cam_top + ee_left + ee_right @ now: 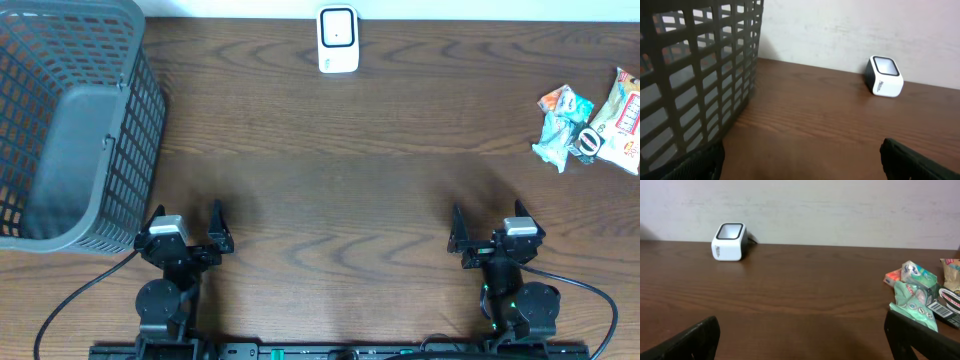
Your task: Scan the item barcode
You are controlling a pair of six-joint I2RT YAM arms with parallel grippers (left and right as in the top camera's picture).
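Hands: we log left hand (187, 215) and right hand (488, 215) spread wide, holding nothing; white cube-shaped scanner (338, 40) on dark wooden surface (340, 150), colourful snack packets (590, 125) right.

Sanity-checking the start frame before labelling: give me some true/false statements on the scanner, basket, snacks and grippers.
1. The scanner stands at the far edge of the table, about midway between the arms. True.
2. A snack lies in the basket. False: nothing shows inside it.
3. The snacks lie on the right arm's side. True.
4. The right gripper holds a snack. False: it is open, empty and well apart from them.
5. The left gripper is shut. False: it is open, next to the basket.
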